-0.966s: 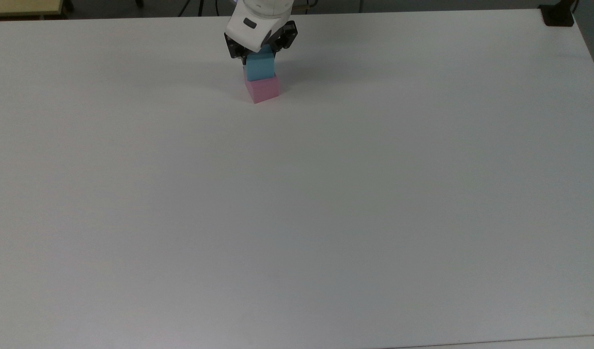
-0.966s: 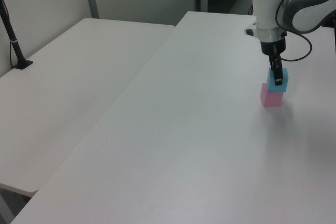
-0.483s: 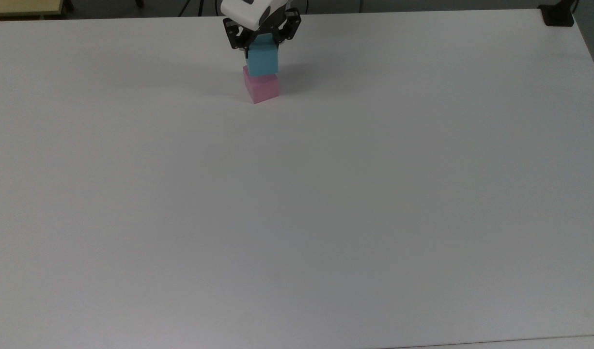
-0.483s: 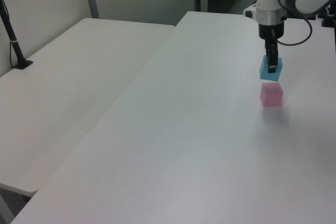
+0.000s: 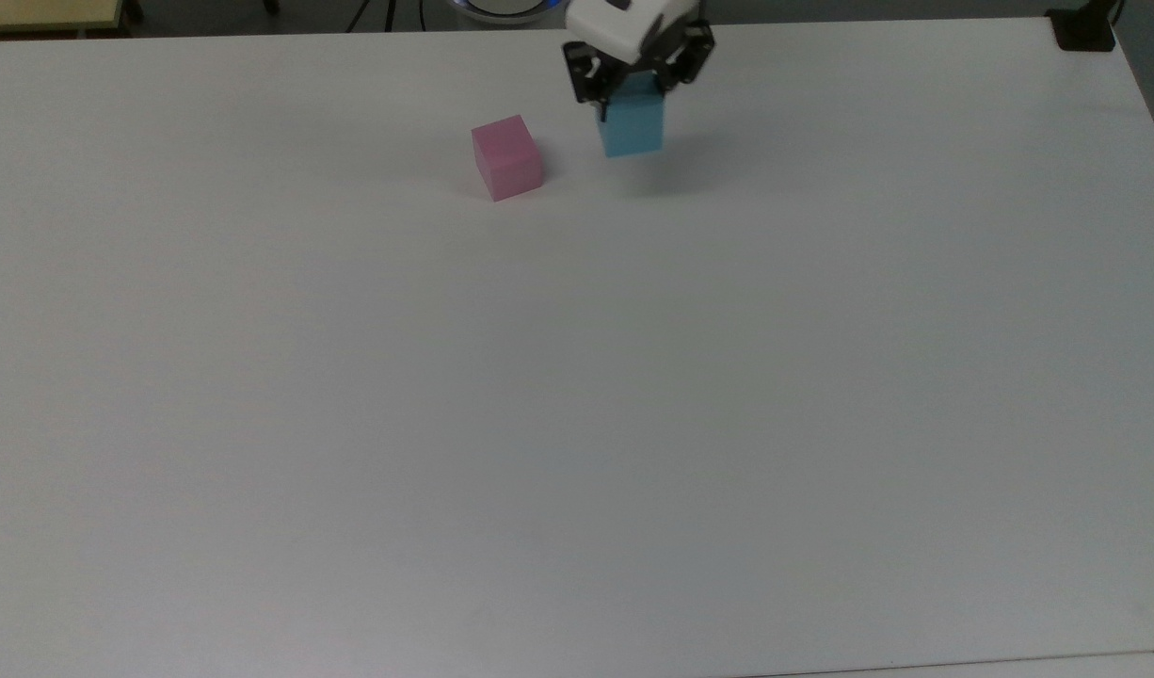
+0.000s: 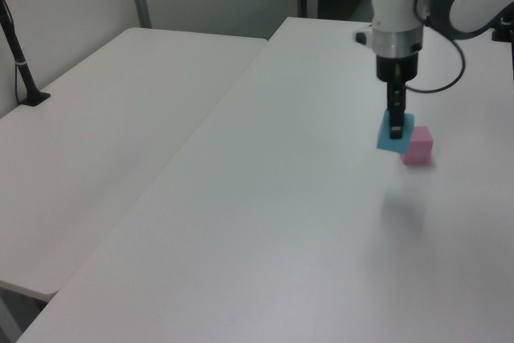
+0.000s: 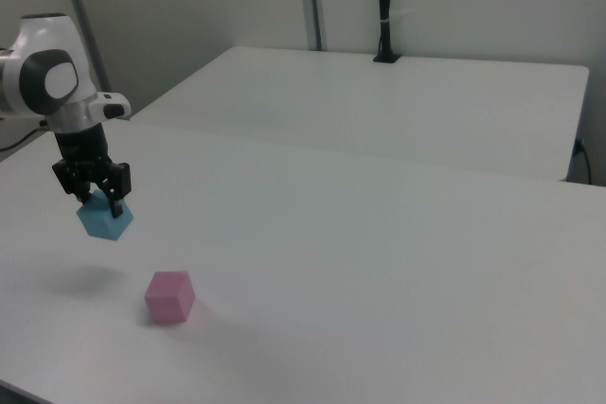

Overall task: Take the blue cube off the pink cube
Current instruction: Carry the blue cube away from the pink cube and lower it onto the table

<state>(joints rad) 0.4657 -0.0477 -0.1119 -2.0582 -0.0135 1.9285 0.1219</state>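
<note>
White table (image 5: 577, 424) carrying everything; second table (image 7: 417, 111) butted against it, far side in the right view. White arm (image 6: 397, 6) reaching down over the table's far edge in the top view. Hand (image 5: 635, 94) pinching blue cube (image 5: 632, 127) by its upper part, fingers clamped on opposite sides. Blue cube off the table surface, tilted in the right view (image 7: 105, 218), shadow on table below. Pink cube (image 5: 507, 157) alone on the table, nothing on top, to the top view's left of blue cube, clear gap between them. In the left view blue cube (image 6: 393, 134) overlapping pink cube (image 6: 418, 146) in line of sight only. In the right view pink cube (image 7: 170, 296) lower and to the right view's right of the hand (image 7: 93, 192).
</note>
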